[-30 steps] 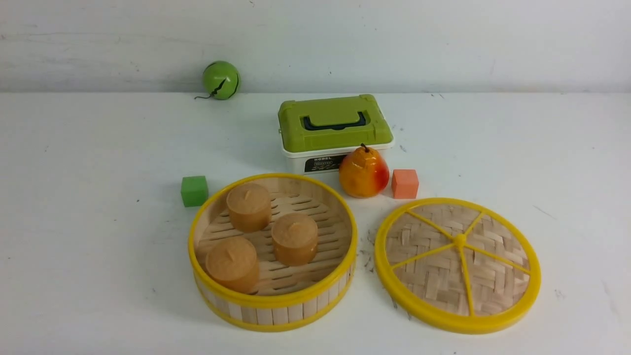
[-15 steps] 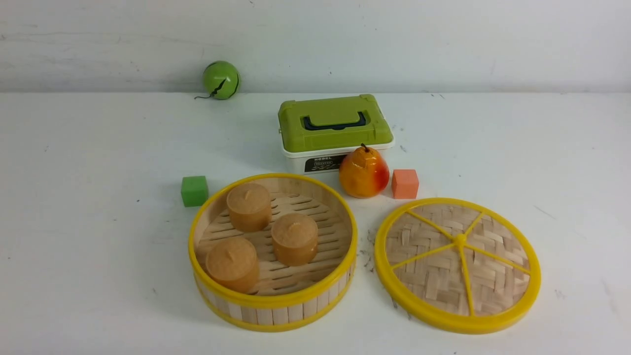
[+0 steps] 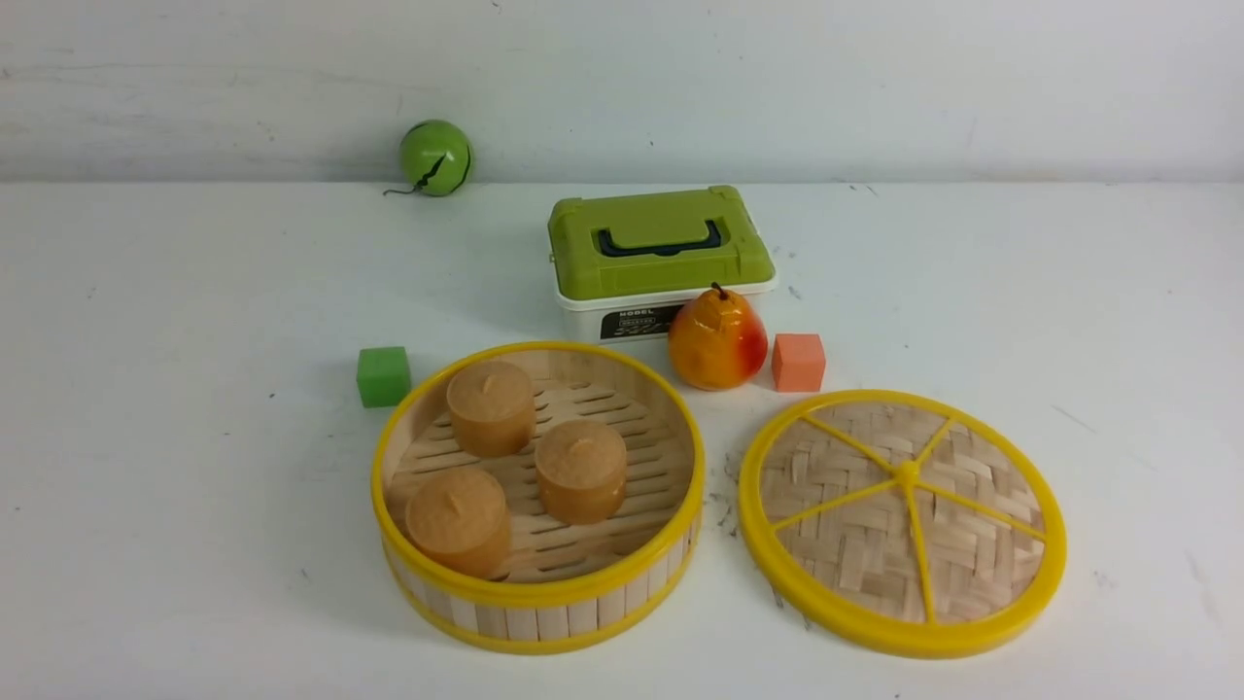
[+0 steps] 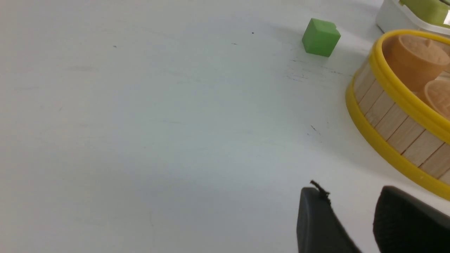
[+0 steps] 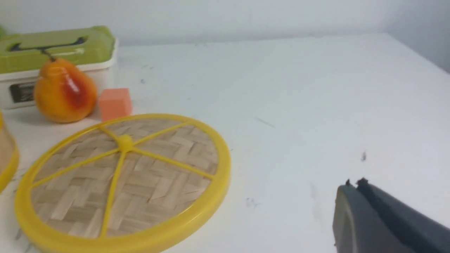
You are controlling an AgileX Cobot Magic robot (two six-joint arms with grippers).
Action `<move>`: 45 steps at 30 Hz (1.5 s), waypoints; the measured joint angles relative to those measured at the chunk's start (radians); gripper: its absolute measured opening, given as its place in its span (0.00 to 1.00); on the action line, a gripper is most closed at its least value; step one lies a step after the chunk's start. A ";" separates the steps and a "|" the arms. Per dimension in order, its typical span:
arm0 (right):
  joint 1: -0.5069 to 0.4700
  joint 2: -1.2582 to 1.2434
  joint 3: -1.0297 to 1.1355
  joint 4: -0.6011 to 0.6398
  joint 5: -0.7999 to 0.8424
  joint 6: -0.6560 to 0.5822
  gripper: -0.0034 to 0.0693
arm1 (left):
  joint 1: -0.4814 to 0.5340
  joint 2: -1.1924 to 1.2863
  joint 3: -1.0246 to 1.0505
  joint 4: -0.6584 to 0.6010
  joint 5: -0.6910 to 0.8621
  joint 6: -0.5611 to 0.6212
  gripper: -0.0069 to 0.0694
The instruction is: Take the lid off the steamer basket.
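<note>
Two risks, I judge: the left end effector (image 4: pixel 353 211), spread open near the steamer basket (image 3: pixel 537 593) at lower centre of the front view, could bump its wall, and the right end effector (image 5: pixel 355 188), pressed together, could clip the lid (image 3: pixel 902 523) lying flat on the table (image 3: pixel 194 486) at lower right.

box (image 3: pixel 661 248), pear (image 3: pixel 716 340), ball (image 3: pixel 435 157), green cube (image 3: pixel 383 376), orange cube (image 3: pixel 798 363)

The light is bright and even, it comes from above. The white tabletop (image 3: pixel 175 506) carries only soft, weak shadows beside the steamer basket (image 3: pixel 539 614). The pear (image 5: pixel 65 95) shows small glare. Wrist views look slightly soft.
</note>
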 joint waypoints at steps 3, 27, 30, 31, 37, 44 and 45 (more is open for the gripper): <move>-0.012 -0.035 0.000 -0.001 0.077 0.000 0.04 | 0.000 0.000 0.000 0.000 0.001 0.000 0.40; 0.090 -0.039 -0.008 0.009 0.232 0.001 0.02 | 0.000 0.000 0.000 0.000 0.001 0.000 0.40; 0.091 -0.039 -0.008 0.009 0.232 0.001 0.02 | 0.000 0.000 0.000 0.000 0.001 0.000 0.40; 0.091 -0.039 -0.008 0.009 0.232 0.001 0.02 | 0.000 0.000 0.000 0.000 0.001 0.000 0.40; 0.091 -0.039 -0.008 0.009 0.232 0.001 0.03 | 0.000 0.000 0.000 0.000 0.001 0.000 0.40; 0.091 -0.039 -0.008 0.009 0.232 0.001 0.04 | 0.000 0.000 0.000 0.000 0.001 0.000 0.40; 0.091 -0.039 -0.008 0.009 0.232 0.001 0.04 | 0.000 0.000 0.000 0.000 0.001 0.000 0.40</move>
